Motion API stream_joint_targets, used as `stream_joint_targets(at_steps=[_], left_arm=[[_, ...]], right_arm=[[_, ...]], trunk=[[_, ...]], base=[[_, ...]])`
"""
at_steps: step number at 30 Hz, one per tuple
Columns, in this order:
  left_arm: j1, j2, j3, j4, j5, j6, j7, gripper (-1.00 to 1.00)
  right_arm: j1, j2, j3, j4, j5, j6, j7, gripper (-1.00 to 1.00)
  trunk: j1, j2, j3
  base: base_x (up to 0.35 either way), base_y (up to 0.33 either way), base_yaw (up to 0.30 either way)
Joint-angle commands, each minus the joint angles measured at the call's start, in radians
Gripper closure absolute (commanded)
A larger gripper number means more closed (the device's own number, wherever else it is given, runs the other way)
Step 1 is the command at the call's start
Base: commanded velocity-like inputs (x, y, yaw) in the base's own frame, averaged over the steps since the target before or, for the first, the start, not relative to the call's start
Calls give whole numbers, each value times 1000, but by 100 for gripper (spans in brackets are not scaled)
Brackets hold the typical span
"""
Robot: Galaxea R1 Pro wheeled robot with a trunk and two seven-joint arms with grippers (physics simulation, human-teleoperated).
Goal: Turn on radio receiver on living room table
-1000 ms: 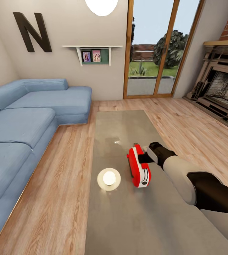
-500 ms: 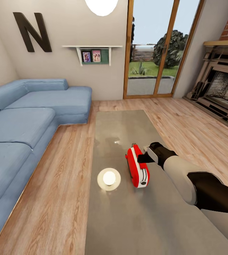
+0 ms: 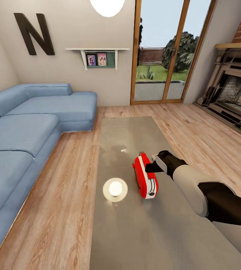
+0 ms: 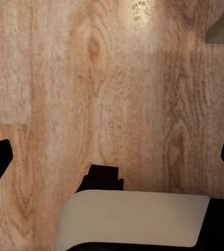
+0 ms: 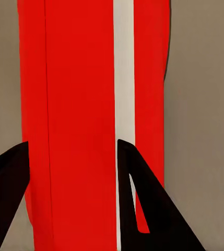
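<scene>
living room first, left to right: a dark letter "n" [image 3: 34, 33] hangs on the beige wall above a blue sectional sofa [image 3: 26, 127], a small shelf with photos [image 3: 98, 58] sits beside wood-framed glass doors [image 3: 161, 52], and a brick fireplace [image 3: 234, 92] closes the right side. wooden floor [image 3: 64, 187] runs between sofa and table [image 3: 135, 232], whose glossy grey-beige top carries a round reflection of the ceiling lamp [image 3: 115, 189].

just right of that reflection stands the radio receiver [image 3: 145, 177], red with white trim, near the table's middle. the right tool [image 3: 149, 167] touches its upper right side, the arm reaching in from the lower right. in the right wrist view the radio receiver [image 5: 93, 120] sits between two dark fingers [image 5: 148, 209]; they are spread to either side of the red body, not clenched on it, with one tip lying over the white strip.

over the last second the radio receiver has slid and turned slightly on the table, then settled, while the right tool has stayed pressed to it. that suggests the push is landing on the casing; whether the switch has tripped cannot be told.

the left tool [image 4: 112, 157] hangs released over bare floor, its finger tips wide apart.
</scene>
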Motion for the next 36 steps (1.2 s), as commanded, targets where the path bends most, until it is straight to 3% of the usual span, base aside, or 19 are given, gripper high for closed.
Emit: stream_joint_targets(at_steps=[1, 27, 36], left_arm=[[0, 0, 0, 0, 0, 0, 0, -100], [0, 0, 0, -1, 0, -1, 2, -100], [0, 0, 0, 0, 0, -1, 2, -100]], right_arm=[[0, 0, -1, 0, -3, 0, 0, 100], [0, 0, -1, 0, -3, 2, 1, 100], [0, 0, -1, 0, -3, 2, 1, 100]], trunk=[[0, 0, 0], [-92, 168, 75], [-127, 231, 103]], base=[[0, 0, 0], [-3, 0, 0], [-262, 0, 0]])
